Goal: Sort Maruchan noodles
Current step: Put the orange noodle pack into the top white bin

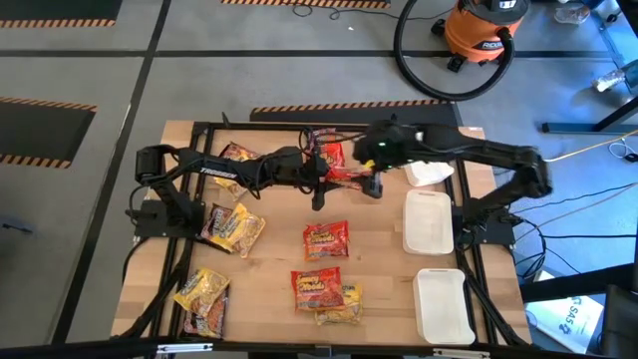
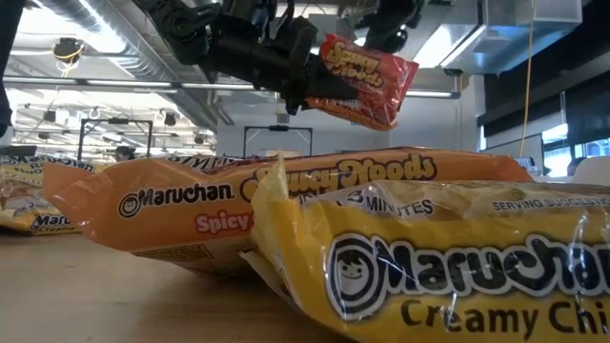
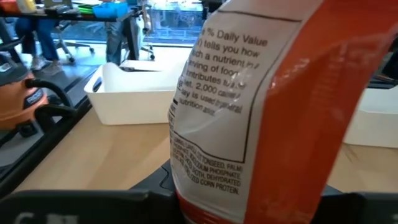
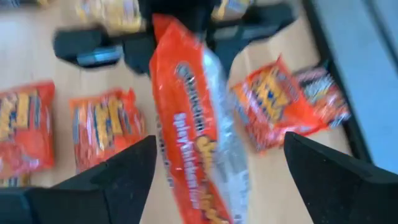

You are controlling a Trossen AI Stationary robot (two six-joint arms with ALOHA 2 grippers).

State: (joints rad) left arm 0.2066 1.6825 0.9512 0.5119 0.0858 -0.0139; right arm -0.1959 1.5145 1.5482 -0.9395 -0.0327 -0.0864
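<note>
Above mid-table, toward the far edge, a red noodle packet (image 2: pixel 362 81) hangs in the air, pinched at one end by the left gripper (image 1: pixel 321 178). Right gripper (image 4: pixel 217 171) sits just past the packet's free end, fingers spread wide, nothing in them. Judgement: light, crinkly, slick film with a brittle noodle block inside; best held flat across the block rather than the seam. Other packets (image 1: pixel 326 240) lie on the table (image 1: pixel 279 249) below.

Workshop: shop vacuum (image 1: pixel 483 30), hazard-taped floor (image 1: pixel 60 105)
</note>
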